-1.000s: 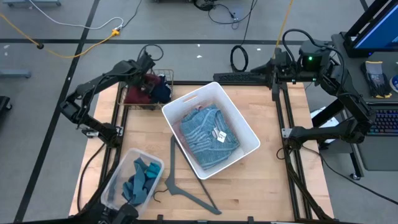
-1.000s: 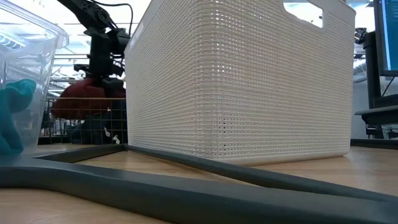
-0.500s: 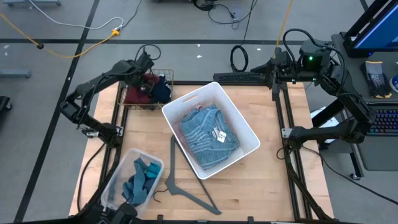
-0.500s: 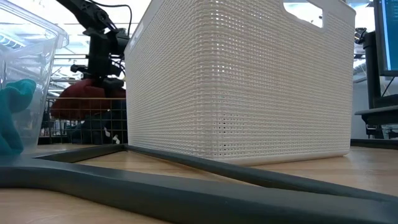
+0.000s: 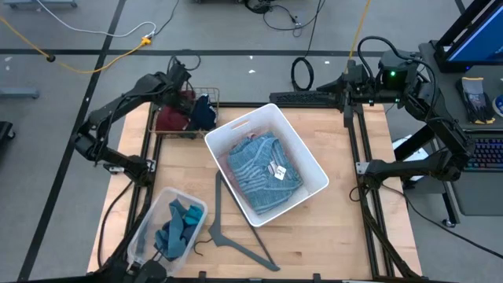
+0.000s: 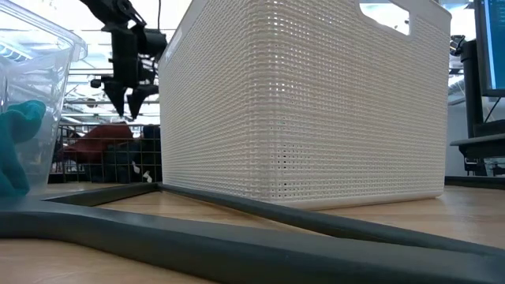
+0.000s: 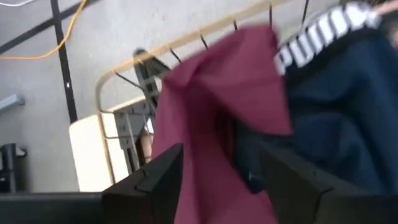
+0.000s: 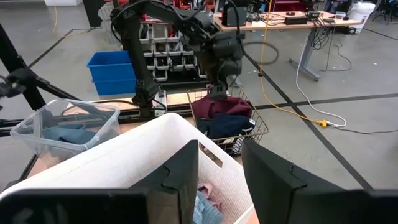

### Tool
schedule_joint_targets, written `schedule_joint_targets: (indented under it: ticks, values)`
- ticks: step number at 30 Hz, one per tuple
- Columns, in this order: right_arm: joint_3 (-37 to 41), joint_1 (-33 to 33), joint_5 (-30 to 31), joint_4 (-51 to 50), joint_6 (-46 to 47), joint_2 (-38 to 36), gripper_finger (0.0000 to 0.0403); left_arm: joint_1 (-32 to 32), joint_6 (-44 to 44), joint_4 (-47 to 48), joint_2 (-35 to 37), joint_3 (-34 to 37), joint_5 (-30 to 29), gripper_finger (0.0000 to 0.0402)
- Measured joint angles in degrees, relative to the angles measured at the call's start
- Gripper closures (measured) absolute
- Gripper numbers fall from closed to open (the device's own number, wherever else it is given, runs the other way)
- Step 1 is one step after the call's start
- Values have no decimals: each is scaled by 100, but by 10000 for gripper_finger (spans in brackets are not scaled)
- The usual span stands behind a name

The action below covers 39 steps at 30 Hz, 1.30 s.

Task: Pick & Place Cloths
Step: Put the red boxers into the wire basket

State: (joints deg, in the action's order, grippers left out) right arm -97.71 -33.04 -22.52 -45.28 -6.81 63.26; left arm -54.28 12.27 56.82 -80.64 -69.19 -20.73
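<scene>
While the left gripper (image 5: 174,79) hangs just above the wire basket (image 5: 167,132) at the table's far left corner, its 2 fingers stand apart with nothing between them; in the low view the gripper (image 6: 126,102) shows clear of the cloth pile below it. That basket holds a maroon cloth (image 5: 171,118) toward its left and a navy cloth (image 5: 203,115) toward its right, the 2 touching. From the left wrist view the maroon cloth (image 7: 217,124) lies draped against the navy cloth (image 7: 336,118), which shows white print (image 7: 323,34) near the basket's rim.

A white basket (image 5: 314,185) sits at the middle of the wooden table (image 5: 330,236), turned at an angle. Inside it lies a light-blue shirt (image 5: 255,169) with a white tag (image 5: 277,170), and a pink shirt (image 5: 236,153) peeks out along its edge. Near the front left corner stands a clear plastic bin (image 5: 145,232) with teal cloths (image 5: 179,228) in it. A grey hanger (image 5: 236,232) lies flat on the table between the bin and the white basket.

The right gripper (image 8: 221,180) waits at the far right edge of the table, raised above the white basket's side; its fingers are partly apart and hold nothing.
</scene>
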Motion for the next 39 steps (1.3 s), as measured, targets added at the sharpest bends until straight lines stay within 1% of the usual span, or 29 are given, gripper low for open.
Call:
schedule_joint_targets:
  ticks: [2,4,7,9,13,19,20,26,30,34,36,39]
  values:
    - [0,1,0,0,-2,0,287,33,50,-48,79,-112,-16,188]
    - [0,2,0,0,-2,0,287,55,50,-286,137,-152,-28,189]
    - [0,2,0,0,5,0,287,123,72,-553,141,-153,78,205]
    - [0,2,0,0,7,0,287,201,96,-653,123,-153,260,222]
    - [0,2,0,0,8,1,287,395,111,-577,120,-153,378,273]
    - [0,2,-2,-2,11,0,287,468,213,-323,120,-55,374,382]
    - [0,2,-2,-2,10,0,287,466,331,-260,119,14,374,391]
    - [0,2,-2,-7,11,1,287,319,1136,456,116,450,420,398]
    - [0,2,-2,-4,9,0,287,315,1360,344,115,794,565,394]
    - [0,2,-2,-4,4,0,287,282,1358,-135,116,1146,658,398]
    - [0,2,-2,-10,4,0,287,271,1357,-197,107,1195,658,398]
    - [0,2,-2,-24,-2,0,287,264,1355,-168,171,1042,564,389]
